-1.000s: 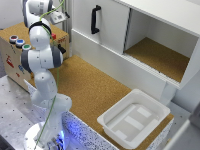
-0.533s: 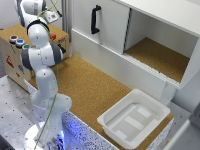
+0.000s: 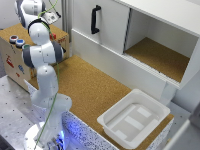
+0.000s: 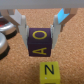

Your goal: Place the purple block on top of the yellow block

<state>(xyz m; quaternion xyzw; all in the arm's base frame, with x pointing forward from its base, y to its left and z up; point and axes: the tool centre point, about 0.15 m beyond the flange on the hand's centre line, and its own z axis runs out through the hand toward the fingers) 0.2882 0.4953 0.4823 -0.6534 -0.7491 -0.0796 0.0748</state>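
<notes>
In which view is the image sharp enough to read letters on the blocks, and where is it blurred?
Wrist view: the purple block between the gripper fingers and the yellow block are sharp enough, with letters readable; picture edges are soft. Exterior view: soft and grainy overall, neither block visible; blue glow at the arm's base.

The pincer (image 4: 40, 36) clasps the purple block (image 4: 40, 42); the yellow block (image 4: 49, 73) lies just beside.

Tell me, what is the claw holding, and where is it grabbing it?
The claw holds the purple block, pinched by its two opposite sides near the top.
</notes>
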